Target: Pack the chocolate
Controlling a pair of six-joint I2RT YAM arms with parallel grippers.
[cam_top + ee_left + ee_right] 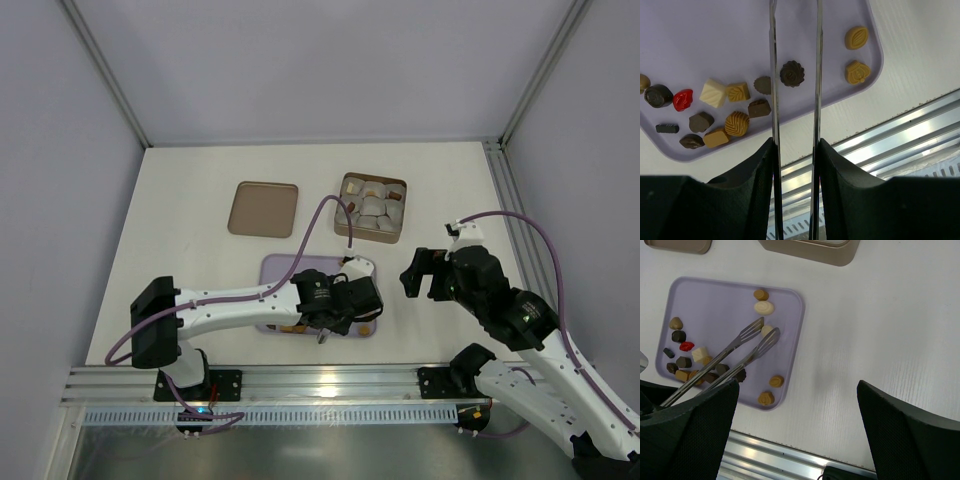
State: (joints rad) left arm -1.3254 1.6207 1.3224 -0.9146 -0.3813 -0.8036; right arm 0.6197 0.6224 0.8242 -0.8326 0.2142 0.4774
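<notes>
My left gripper (330, 305) is shut on a pair of metal tongs (740, 347) over the lavender tray (290, 268). In the left wrist view the tongs' two arms (773, 75) run apart from my left gripper (795, 150), with a dark fluted chocolate (792, 73) lying on the tray between them. Other chocolate pieces lie to the left, among them a red one (683, 99) and a cream one (713, 93); two caramel ones (857, 72) lie to the right. My right gripper (420, 272) is open and empty over bare table, right of the tray (725, 300).
A brown box (345, 190) with pale cup liners stands at the back, right of centre. Its flat brown lid (263, 208) lies to its left. An aluminium rail (320, 380) runs along the near table edge. Grey walls enclose the table.
</notes>
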